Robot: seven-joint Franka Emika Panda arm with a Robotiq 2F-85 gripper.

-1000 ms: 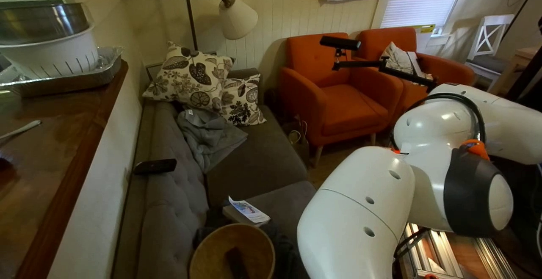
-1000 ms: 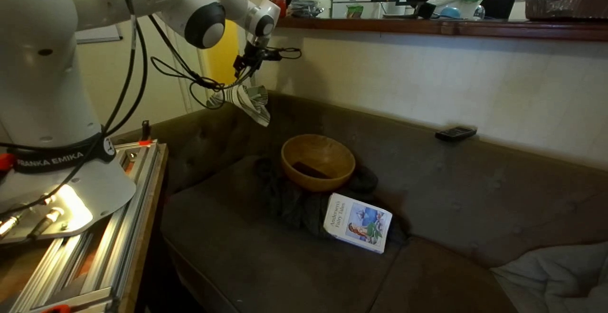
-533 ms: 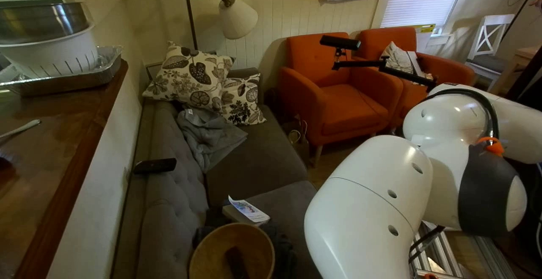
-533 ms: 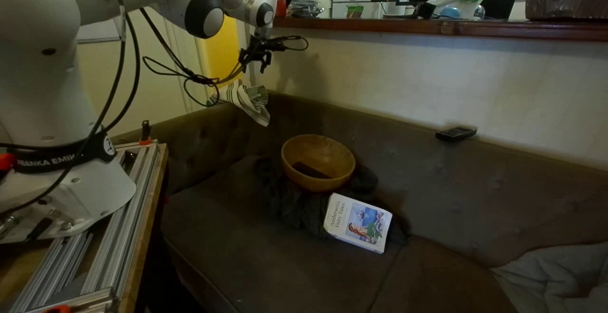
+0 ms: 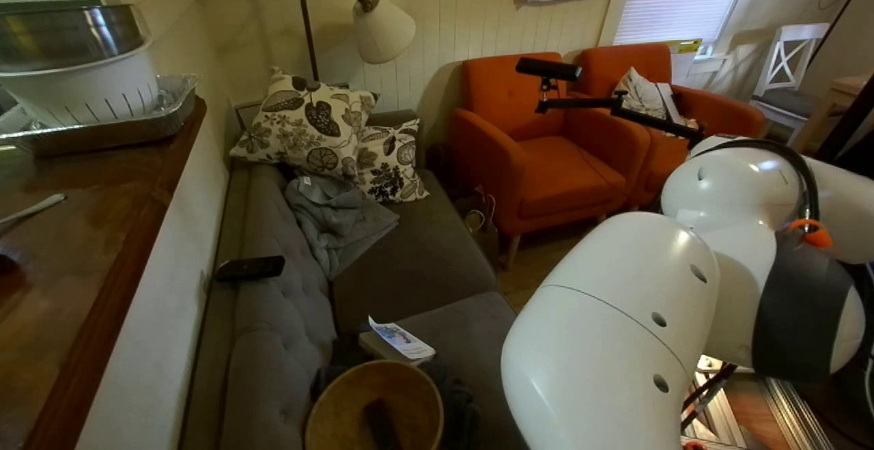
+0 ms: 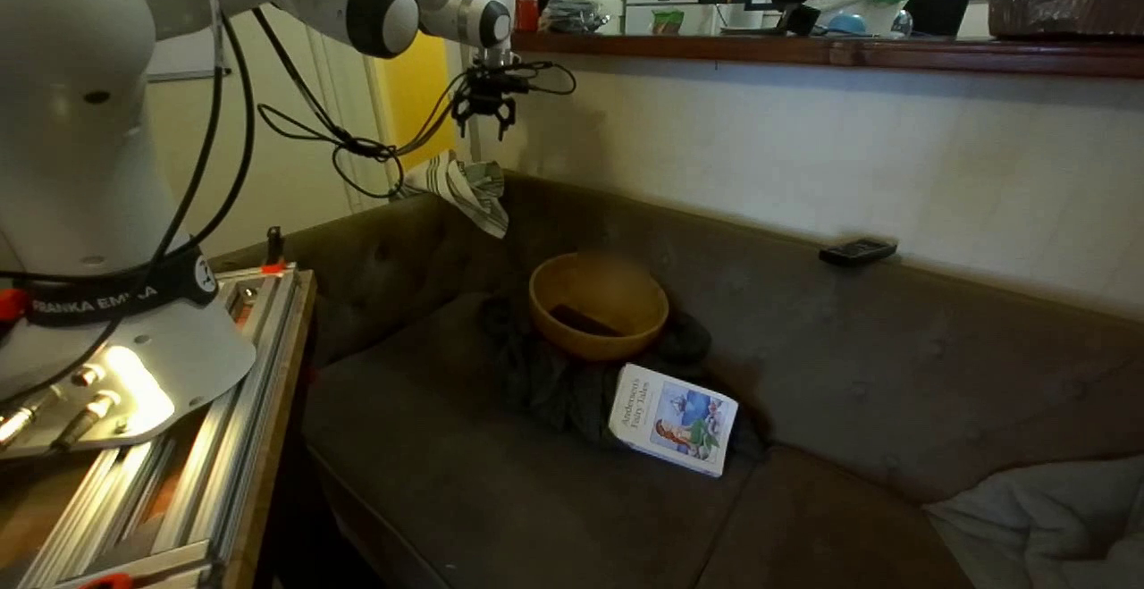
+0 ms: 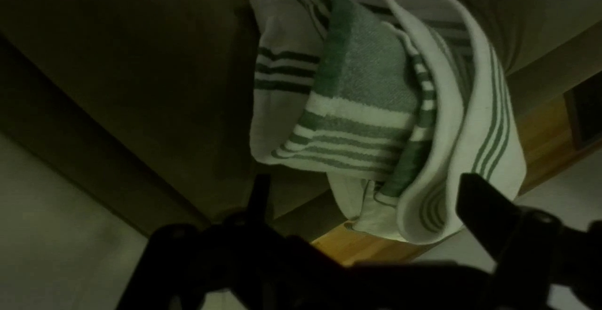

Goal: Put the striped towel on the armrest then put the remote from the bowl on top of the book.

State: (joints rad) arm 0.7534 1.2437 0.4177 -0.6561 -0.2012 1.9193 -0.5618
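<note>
The green-and-white striped towel [image 6: 460, 187] lies crumpled over the top of the sofa's armrest [image 6: 357, 236]; it also fills the middle of the wrist view [image 7: 371, 75]. My gripper [image 6: 483, 131] is above the towel, apart from it, with its fingers spread and nothing between them; the fingers also show in the wrist view [image 7: 364, 180]. A dark remote [image 6: 583, 321] lies inside the wooden bowl [image 6: 599, 349], and both the remote [image 5: 381, 423] and bowl [image 5: 328, 409] show in an exterior view. The book [image 6: 675, 419] lies face up beside the bowl.
Another black remote [image 6: 858, 252] lies on the sofa's back ledge. A dark cloth [image 6: 563, 392] is under the bowl and book. A wooden counter [image 6: 760, 50] runs above the sofa behind the gripper. A grey blanket [image 5: 334, 214] and patterned pillows [image 5: 321, 125] are at the sofa's far end.
My gripper has risen away from the towel, and its spread fingers now show clearly. The arm has drawn back slightly. The towel, bowl, remotes and book have stayed in place.
</note>
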